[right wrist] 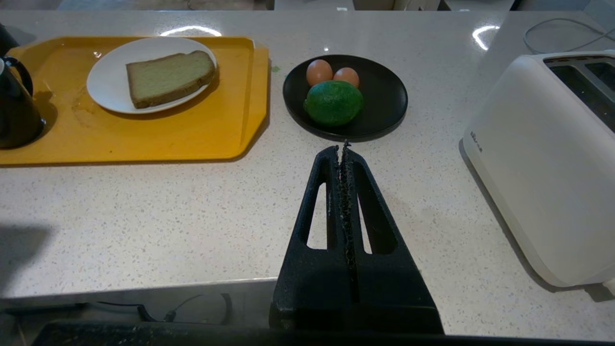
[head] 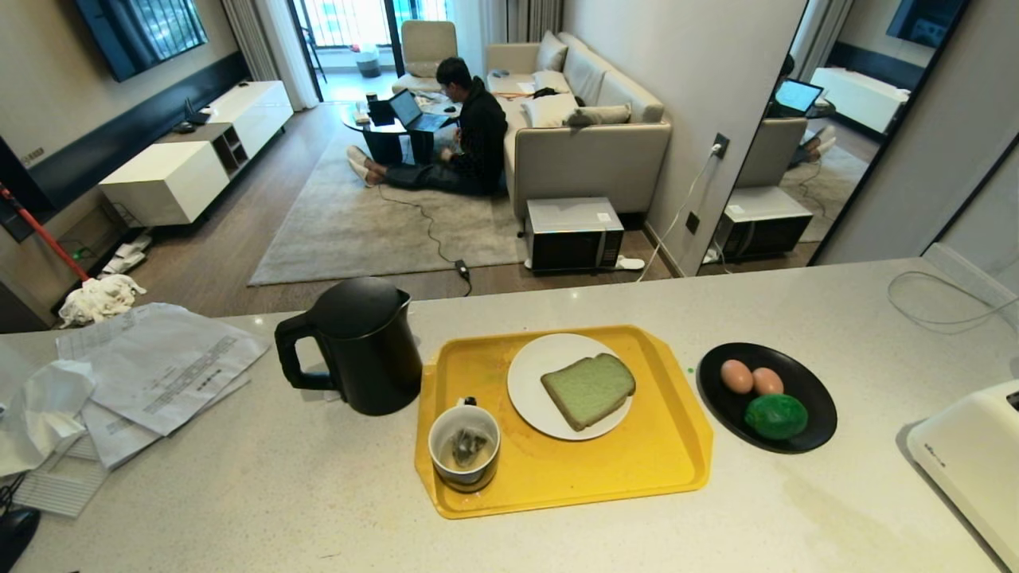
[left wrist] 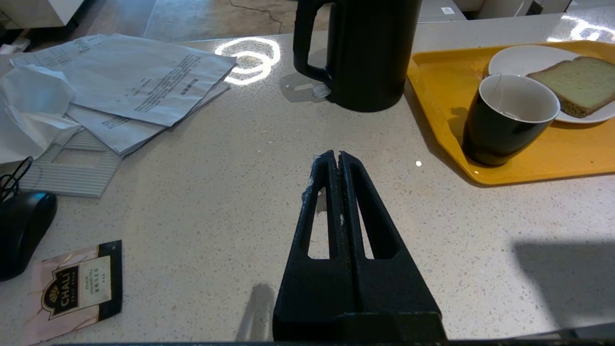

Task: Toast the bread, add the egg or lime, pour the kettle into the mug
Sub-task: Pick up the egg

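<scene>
1. A pale speckled table (head: 239,493) fills the near part of the scene, seen from above and in front; a living room lies beyond it, where a person (head: 470,131) sits on the floor at a laptop.
2. A yellow tray (head: 661,469) lies at the middle of the table. On it sits a white plate (head: 529,374) carrying the bread (head: 589,388), a thick pale green slice lying flat and uncovered, so it looks easy to pick up.
3. The mug (head: 465,446) stands upright at the tray's near left corner, with what appears to be a tea bag inside. It looks ready for hot water.
4. The kettle (head: 362,346), tall and black, stands just left of the tray, near the mug, its handle turned left and away from the tray.
5. To the right of the tray, a black dish (head: 812,394) holds two eggs, one egg (head: 736,376) beside the other, with the lime (head: 776,415) touching them on the near side.
6. A white toaster (head: 975,461) sits at the far right edge, slots up. The bread probably goes there first.
7. Loose papers (head: 159,366) lie on the left.
8. The left claw (left wrist: 338,156) hovers over bare table short of the kettle, pressed together and holding nothing.
9. The right claw (right wrist: 342,150) hangs just short of the black dish, also pressed together and empty.
10. No step of the task looks started.
</scene>
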Motion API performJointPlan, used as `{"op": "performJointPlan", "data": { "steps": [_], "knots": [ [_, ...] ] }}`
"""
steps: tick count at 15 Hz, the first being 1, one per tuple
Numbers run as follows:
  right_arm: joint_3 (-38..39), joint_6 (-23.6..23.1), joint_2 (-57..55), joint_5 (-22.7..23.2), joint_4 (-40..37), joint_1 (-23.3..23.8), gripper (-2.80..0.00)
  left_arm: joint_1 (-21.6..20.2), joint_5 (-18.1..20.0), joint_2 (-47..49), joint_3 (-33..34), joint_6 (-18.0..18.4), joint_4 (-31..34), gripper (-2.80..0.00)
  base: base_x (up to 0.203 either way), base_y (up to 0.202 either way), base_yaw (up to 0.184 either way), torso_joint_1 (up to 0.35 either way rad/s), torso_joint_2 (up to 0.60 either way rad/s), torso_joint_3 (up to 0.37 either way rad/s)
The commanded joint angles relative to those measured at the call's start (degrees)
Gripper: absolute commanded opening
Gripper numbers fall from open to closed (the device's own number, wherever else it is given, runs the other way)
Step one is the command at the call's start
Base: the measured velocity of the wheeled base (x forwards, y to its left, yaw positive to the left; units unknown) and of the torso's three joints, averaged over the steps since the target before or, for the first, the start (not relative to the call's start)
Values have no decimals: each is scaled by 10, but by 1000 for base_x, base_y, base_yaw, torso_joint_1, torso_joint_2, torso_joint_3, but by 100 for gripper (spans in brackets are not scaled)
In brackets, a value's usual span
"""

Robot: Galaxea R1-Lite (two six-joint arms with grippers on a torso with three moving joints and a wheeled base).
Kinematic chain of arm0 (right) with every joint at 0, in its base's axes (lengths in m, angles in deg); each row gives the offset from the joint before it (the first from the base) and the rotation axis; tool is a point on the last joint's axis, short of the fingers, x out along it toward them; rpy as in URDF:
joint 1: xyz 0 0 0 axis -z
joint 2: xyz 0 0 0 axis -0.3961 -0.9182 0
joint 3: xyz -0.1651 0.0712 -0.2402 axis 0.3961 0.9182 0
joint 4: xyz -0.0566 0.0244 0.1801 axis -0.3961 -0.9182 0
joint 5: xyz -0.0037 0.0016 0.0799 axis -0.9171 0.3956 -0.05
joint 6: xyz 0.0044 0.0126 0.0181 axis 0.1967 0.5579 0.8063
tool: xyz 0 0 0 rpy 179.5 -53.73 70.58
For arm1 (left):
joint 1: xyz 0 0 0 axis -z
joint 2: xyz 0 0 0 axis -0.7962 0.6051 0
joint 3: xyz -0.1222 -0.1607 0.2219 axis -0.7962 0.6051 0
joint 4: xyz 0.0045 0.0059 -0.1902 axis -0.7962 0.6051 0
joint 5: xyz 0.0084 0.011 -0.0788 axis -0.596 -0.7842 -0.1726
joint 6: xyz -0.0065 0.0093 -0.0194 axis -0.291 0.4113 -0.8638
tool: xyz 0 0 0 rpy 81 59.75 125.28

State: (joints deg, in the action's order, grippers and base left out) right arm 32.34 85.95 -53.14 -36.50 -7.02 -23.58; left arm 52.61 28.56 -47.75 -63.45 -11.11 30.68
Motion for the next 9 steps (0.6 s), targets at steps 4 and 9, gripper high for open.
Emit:
{"op": "performJointPlan", "data": {
  "steps": [4,9],
  "knots": [
    [1,1,0,0,0,0,-280,0,0,0,0,0,0,-280,0,0,0,21,-38,-16],
    [1,1,0,0,0,0,-280,0,0,0,0,0,0,-280,0,0,0,0,0,0]
  ]
}}
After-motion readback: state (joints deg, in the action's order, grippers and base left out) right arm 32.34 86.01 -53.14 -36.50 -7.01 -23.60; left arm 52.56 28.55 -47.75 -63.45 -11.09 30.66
